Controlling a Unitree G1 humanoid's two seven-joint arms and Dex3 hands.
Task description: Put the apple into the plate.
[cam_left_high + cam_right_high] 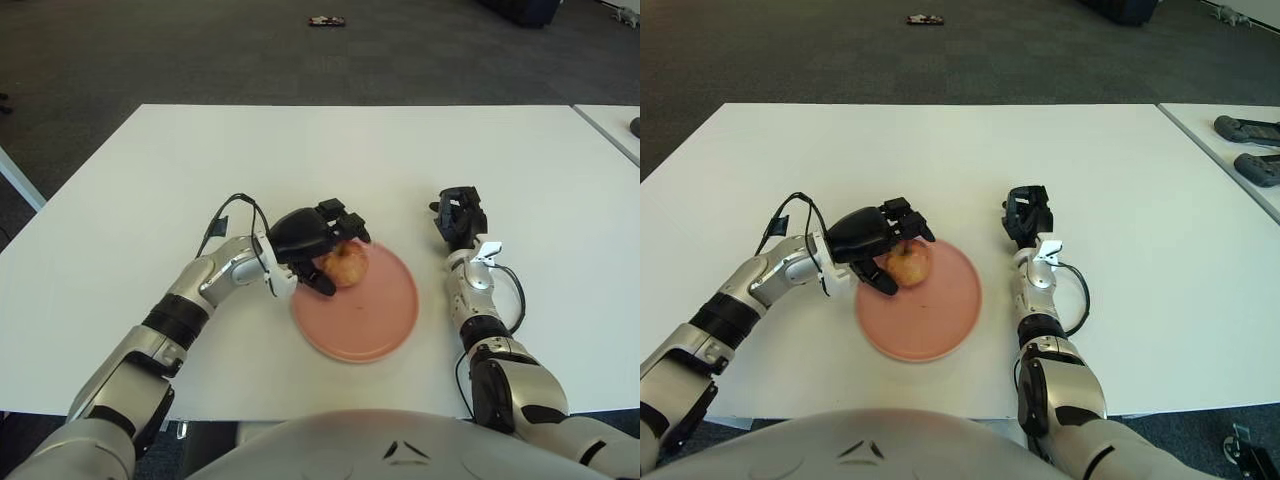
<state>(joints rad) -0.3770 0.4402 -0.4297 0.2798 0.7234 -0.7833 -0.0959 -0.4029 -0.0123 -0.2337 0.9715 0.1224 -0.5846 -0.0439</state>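
One white rectangular bench (pixel 330 150), one round flat pink plate (pixel 375 320), one yellow-red apple (pixel 345 265), two robot hands. A second white table edge (pixel 1210 125) shows at the far right, with two dark handheld devices (pixel 1248 130) on it in the right eye view; the left eye view catches only a sliver of one at its right border. One small dark object (pixel 326 21) lies on the grey carpet floor (pixel 150 50) beyond the bench.

Apple: roundish, pale yellow with reddish-orange blush, stem side up, partly hidden by black fingers. It sits over the plate's left-rear part, inside the rim; whether it touches the plate surface cannot be told.

Left robot hand (pixel 310 240): black, reaching in from the left, fingers curled around the apple from above and the left side, releasing it. One finger (pixel 322 283) points down in front of the apple over the plate's left edge. A black cable loops above the silver wrist.

Right robot hand (pixel 1026 214): idle, just right of the plate, on the bench side well apart from the apple; fingers bunched, holding nothing. A black cable loop shows beside its forearm.

The plate lies near the front-centre of the bench.
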